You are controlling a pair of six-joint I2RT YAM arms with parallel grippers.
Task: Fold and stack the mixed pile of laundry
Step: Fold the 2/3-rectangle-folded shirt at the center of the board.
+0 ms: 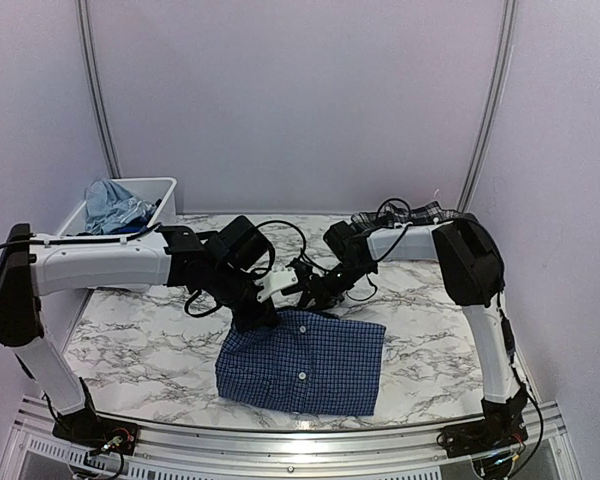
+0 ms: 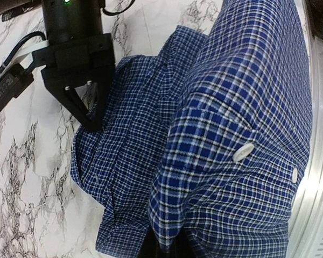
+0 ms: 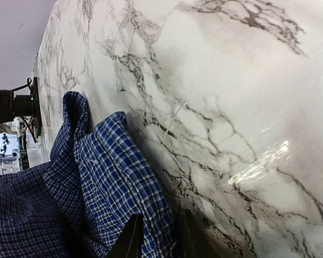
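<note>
One navy check shirt [image 1: 300, 365] lies folded on the bench [image 1: 130, 340], with two white buttons [image 1: 302, 376] showing. Two pincers meet at its far edge. The left pincer [image 1: 260, 318] is closed at the far left corner, its tips hidden by cloth, so I cannot tell whether it grips. The right pincer [image 2: 92, 123] is part open at the shirt's edge. Far left of the shirt stands one bin [image 1: 165, 190] with light blue cloth [image 1: 115, 205] in it. One plaid piece [image 1: 410, 213] lies far right.
</note>
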